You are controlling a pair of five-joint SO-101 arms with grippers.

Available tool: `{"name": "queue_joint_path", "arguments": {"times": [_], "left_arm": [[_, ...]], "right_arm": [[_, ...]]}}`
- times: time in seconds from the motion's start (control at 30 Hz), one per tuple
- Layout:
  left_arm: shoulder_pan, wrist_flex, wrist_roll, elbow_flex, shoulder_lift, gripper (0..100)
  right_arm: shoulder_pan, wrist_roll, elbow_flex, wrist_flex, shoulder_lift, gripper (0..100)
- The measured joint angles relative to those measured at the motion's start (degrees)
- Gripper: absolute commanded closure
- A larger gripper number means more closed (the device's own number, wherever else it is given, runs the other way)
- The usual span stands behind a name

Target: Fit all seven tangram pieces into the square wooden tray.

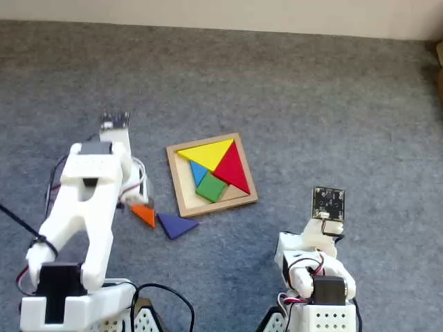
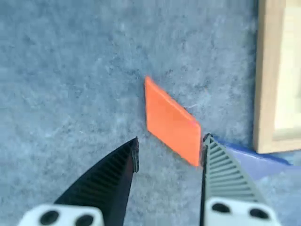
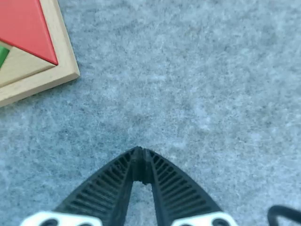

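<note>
The orange piece lies just ahead of the left gripper, slanting across its wide-open, empty jaws, one corner beside a fingertip; this arm is nearer.

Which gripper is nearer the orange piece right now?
Left. The left gripper is open, with the orange piece lying just ahead between its fingertips. The right gripper is shut over carpet, off the opposite side of the wooden tray.
</note>
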Motion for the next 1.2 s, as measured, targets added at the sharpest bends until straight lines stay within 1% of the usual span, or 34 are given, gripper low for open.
{"name": "queue_joint_path", "arguments": {"times": [0.2,0.3,0.4,0.53,0.63,0.7,0.87,1.1,1.2], "left_arm": [[0.0,-11.34,-0.26,8.97,-0.26,78],[0.0,-13.01,-0.09,8.79,2.02,78],[-0.18,-12.31,-0.26,5.63,6.15,78],[-0.18,-8.44,-0.26,-0.88,13.01,78],[-0.18,-6.86,-0.35,-4.57,16.79,82],[0.0,-6.86,-0.35,-5.54,17.32,83],[0.09,-6.68,-0.35,-6.33,14.07,80],[-0.18,-3.34,-0.44,-6.42,3.34,79],[-2.64,-3.34,-0.44,-6.42,2.81,79]], "right_arm": [[0.0,0.0,0.0,0.0,0.0,98.7],[0.0,0.0,0.0,0.0,0.0,98.7],[0.0,0.0,0.0,0.0,0.0,98.7],[0.0,0.0,0.0,0.0,0.0,98.7],[0.0,0.0,0.0,0.0,0.0,98.7],[0.0,0.0,0.0,0.0,0.0,98.7],[0.0,0.0,0.0,0.0,0.0,98.7],[0.0,0.0,0.0,0.0,0.0,98.7],[0.0,0.0,0.0,0.0,0.0,98.7]]}}
